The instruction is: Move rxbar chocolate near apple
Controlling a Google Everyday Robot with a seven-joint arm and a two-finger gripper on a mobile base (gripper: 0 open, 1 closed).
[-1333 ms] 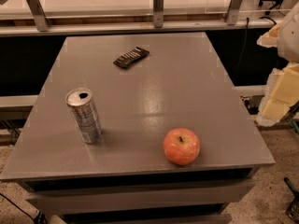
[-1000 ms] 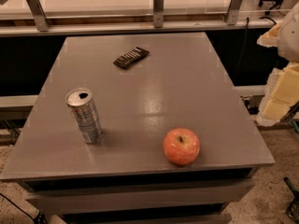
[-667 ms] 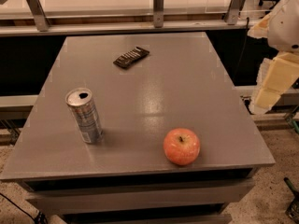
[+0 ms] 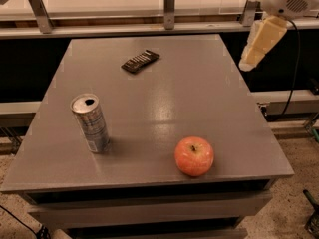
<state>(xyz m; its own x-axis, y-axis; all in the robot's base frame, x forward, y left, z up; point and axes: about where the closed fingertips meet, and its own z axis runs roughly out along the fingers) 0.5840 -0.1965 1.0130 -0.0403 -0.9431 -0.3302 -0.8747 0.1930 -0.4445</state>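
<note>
1. The rxbar chocolate lies flat on the far-middle part of the grey surface, turned at a slant, well apart from the apple at the near-right edge.
2. Judging by its look, the bar is light, thin and fairly stiff inside a slick wrapper. It sits so low that there is little height to catch, and it may skid if nudged sideways.
3. The best hold is probably across the narrow width near the middle, coming straight down, with the claw turned to match the slant.
4. The claw hangs off the far-right edge of the surface, raised and holding nothing. It is spread fully open.
5. A silver can stands upright on the near-left side, apart from both bar and apple. It is off the straight line between them, so it should not block the carry.
6. The apple is round and could roll if bumped, and it sits near the front edge. It seems safest to set the bar down just beside the apple on the inner side.
</note>
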